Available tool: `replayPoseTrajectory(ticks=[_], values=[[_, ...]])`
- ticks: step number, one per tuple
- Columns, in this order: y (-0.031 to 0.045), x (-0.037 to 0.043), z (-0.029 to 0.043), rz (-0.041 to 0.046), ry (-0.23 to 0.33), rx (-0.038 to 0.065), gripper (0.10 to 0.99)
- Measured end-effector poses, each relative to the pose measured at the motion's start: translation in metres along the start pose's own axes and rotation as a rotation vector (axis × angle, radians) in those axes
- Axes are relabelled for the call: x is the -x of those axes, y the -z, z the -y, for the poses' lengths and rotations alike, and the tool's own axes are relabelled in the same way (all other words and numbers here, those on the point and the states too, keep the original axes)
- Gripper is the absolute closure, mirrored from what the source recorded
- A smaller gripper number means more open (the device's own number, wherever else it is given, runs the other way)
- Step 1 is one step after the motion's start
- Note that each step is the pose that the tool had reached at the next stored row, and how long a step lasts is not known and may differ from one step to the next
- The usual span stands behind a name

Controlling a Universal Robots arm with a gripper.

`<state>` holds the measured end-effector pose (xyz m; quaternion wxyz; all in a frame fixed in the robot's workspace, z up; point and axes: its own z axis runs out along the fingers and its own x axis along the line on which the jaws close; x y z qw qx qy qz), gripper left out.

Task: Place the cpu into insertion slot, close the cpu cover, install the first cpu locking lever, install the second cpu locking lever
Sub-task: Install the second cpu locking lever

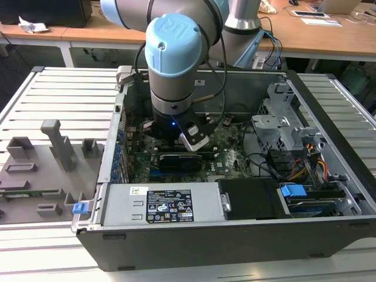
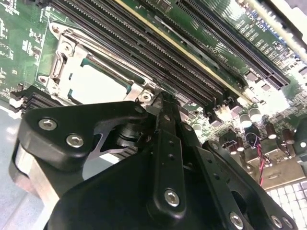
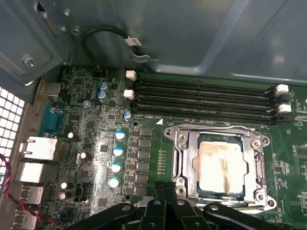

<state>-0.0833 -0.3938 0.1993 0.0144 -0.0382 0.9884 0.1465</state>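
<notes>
We are hovering the gripper (image 3: 165,191) low at the socket's edge, jaws pressed together and pinching nothing, seemingly to work the retaining hardware. The cpu (image 3: 221,166) is sitting in the insertion slot (image 3: 194,165) with the cpu cover (image 3: 216,132) closed over it. Memory slots (image 3: 201,98) are crowding that side just beside it.

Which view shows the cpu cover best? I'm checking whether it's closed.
The first wrist view: the cpu cover lies flat, framing the cpu. The second wrist view shows it partly behind the end effector; in the exterior view the arm blocks it.
</notes>
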Motion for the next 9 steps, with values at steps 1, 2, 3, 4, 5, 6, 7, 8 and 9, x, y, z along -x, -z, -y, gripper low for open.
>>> replayPoseTrajectory(ticks=[1, 2, 3, 4, 5, 6, 7, 8, 9], values=[[0.0008, 0.0000, -0.0002, -0.0001, 0.000, 0.000, 0.980], [0.0017, -0.0001, -0.0005, 0.0000, 0.000, 0.000, 0.980], [0.0024, -0.0001, -0.0007, 0.0000, 0.000, 0.001, 0.980], [0.0028, -0.0001, -0.0009, 0.0001, 0.000, 0.001, 0.980], [0.0034, 0.0000, -0.0011, 0.0002, 0.000, 0.001, 0.980], [0.0040, 0.0000, -0.0012, 0.0002, 0.000, 0.002, 0.980], [0.0047, 0.0000, -0.0014, 0.0001, 0.000, 0.002, 0.980], [0.0075, 0.0001, -0.0022, 0.0001, 0.000, 0.002, 0.980], [0.0103, 0.0003, -0.0031, 0.0001, 0.000, 0.002, 0.980]])
